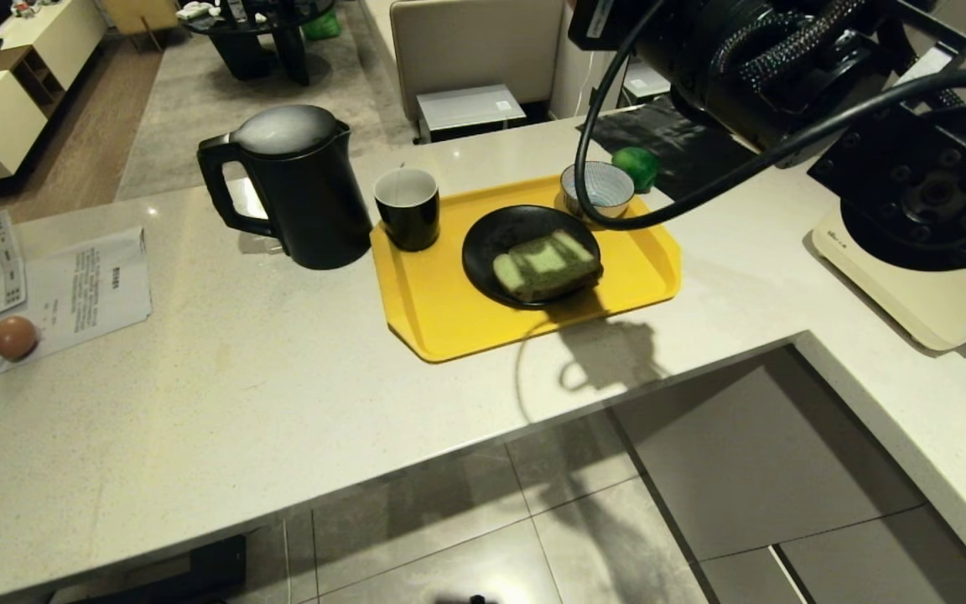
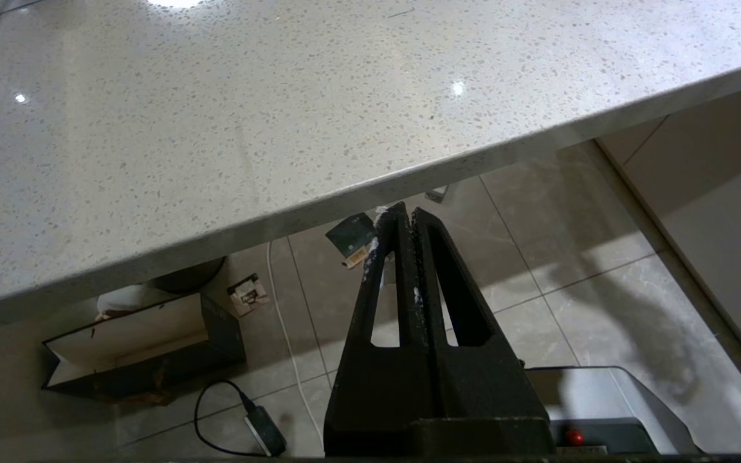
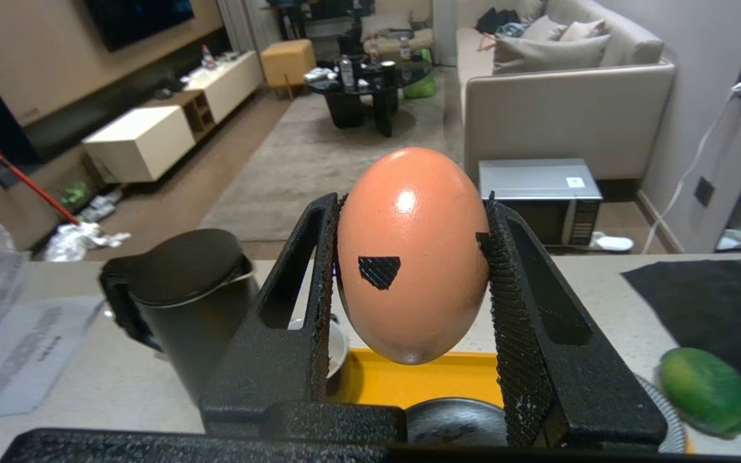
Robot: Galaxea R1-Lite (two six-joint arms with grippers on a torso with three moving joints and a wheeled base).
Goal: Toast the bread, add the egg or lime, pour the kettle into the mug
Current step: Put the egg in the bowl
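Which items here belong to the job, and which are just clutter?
Job: kettle, mug, bread on the black plate, lime, egg gripped in the right end effector.
Lying about: plain egg, papers beside it.

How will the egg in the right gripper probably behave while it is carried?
The egg looks smooth and glossy, so it may slip between the right gripper's pads, which hold only its sides. Its thin shell probably cracks under harder squeezing. Set on the counter, its rounded shape would likely roll.

Right gripper (image 3: 409,257) raised, clamped on the egg (image 3: 409,257); left gripper (image 2: 402,222) parked, fingers together.
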